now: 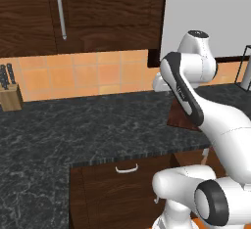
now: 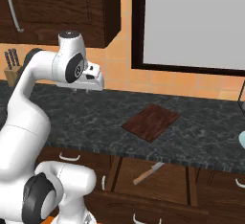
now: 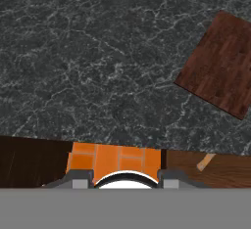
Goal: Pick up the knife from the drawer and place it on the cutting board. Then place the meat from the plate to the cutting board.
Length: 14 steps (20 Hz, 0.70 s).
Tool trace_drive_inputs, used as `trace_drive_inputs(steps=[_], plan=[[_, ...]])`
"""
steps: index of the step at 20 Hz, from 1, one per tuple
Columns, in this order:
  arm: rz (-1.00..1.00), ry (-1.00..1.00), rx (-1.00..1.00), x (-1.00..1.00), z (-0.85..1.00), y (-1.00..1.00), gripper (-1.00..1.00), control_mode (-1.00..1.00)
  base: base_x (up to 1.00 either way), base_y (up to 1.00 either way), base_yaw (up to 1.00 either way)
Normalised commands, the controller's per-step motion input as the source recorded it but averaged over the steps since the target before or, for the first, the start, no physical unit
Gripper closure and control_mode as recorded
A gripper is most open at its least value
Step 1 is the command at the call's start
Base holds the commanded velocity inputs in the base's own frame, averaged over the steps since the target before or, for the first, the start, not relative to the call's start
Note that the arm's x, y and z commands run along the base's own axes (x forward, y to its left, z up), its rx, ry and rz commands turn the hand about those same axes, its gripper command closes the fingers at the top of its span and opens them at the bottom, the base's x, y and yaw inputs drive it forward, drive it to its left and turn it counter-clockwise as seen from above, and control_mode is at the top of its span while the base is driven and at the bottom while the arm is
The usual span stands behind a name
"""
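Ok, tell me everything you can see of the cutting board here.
The cutting board is a thin, flat rectangle of dark reddish-brown wood with visible grain. It lies flat on the dark speckled counter, turned at an angle to the counter's front edge, close to that edge and above the open drawer. Nothing lies on it and nothing touches it but the counter. In the left base view the arm hides most of it.

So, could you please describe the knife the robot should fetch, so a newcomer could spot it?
Below the dark speckled counter an open wooden drawer sits under the cutting board. The knife lies slantwise inside: grey blade, pale handle, unlike the black-handled knives in the block.
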Motion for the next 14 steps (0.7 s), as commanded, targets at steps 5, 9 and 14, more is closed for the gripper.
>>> trace_drive_inputs(steps=[5,9,14], plan=[[0.0,-0.02,0.0,-0.31,-0.19,-0.14,-1.0,-1.0,0.0,0.0,0.0],[0.0,0.15,-0.02,0.0,-0.25,-0.03,-1.0,-1.0,0.0,0.0,0.0],[0.0,0.03,-0.03,-0.1,-0.08,0.0,-1.0,-1.0,0.0,0.0,0.0]])
